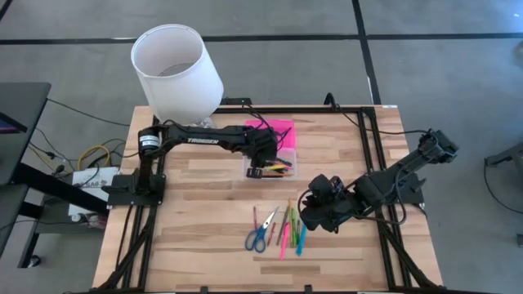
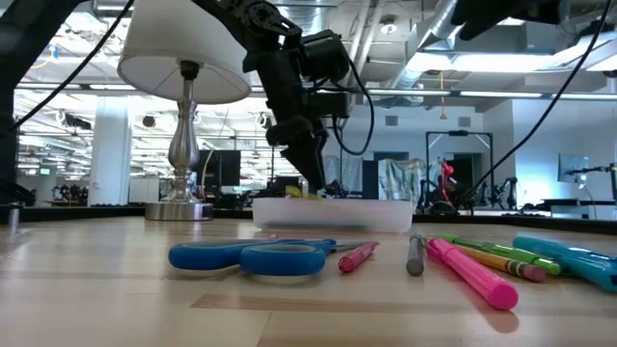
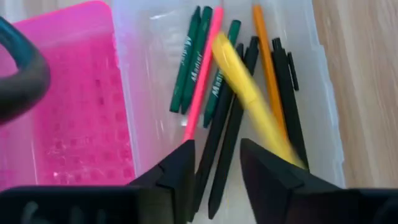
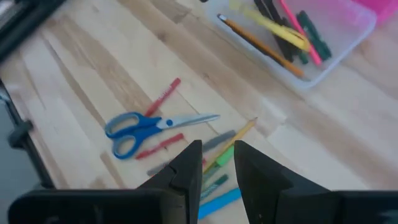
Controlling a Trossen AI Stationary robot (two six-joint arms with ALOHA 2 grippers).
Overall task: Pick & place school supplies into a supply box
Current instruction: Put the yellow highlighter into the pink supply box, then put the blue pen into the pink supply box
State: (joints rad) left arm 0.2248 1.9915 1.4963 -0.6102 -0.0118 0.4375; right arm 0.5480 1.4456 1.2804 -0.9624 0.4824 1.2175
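Nearest the front edge of the bench (image 1: pixel 196 237), the loose school supplies (image 1: pixel 282 231) lie fanned out: blue-handled scissors (image 1: pixel 258 236) on the outside, pens and markers packed beside them. The right hand (image 1: pixel 309 214) hovers high over that cluster's far end, arm angled in from the right rail, fingers (image 4: pixel 186 163) parted with nothing between them. Open wood lies all around the pile, with bare boards to the left.

Farther back, the left arm reaches across from its post, and the left hand (image 1: pixel 263 162) points down over the supply box (image 1: pixel 275 159). Its fingers (image 3: pixel 183 168) stand apart, empty, with a yellow pen (image 3: pixel 249 99) lying slantwise across the black, green, pink and orange ones in the clear tray. The pink lid (image 1: pixel 282 131) lies open behind. A white lamp (image 1: pixel 176 69) stands at the far left corner.
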